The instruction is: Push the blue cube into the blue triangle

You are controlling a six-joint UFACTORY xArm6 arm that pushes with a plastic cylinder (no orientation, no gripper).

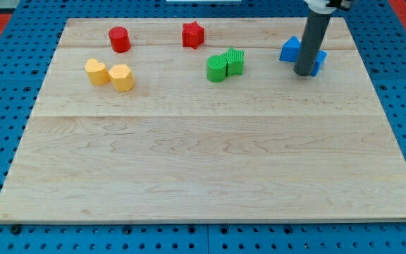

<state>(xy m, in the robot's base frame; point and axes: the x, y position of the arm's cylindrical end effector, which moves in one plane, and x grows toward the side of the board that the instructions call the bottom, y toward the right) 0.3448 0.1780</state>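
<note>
At the upper right of the frame, the straight dark rod that serves as the tool comes down from the top edge, and my tip (304,73) rests on the pale wooden counter (203,169), planted right between two blue pieces and hiding where they meet. It has nothing that opens or closes; it only pushes. The blue wooden piece to the left of the rod (290,49) and the blue wooden piece peeking out on its right (320,61) sit so close that they look touching or nearly so, but the rod covers the seam, and I cannot tell for sure which is the blue cube and which the blue triangle. Judging by that, the task seems almost or wholly done: at most a last short nudge remains to close any gap. Nothing stands in the way. The green wooden pair, a rounded block (217,69) touching a squarer one (235,61), lies just left of the blue pieces, near but clear of them. Further left are the red star-like block (192,34), the red cylinder-like block (119,39) and two yellow blocks (109,74) side by side, all well apart.
</note>
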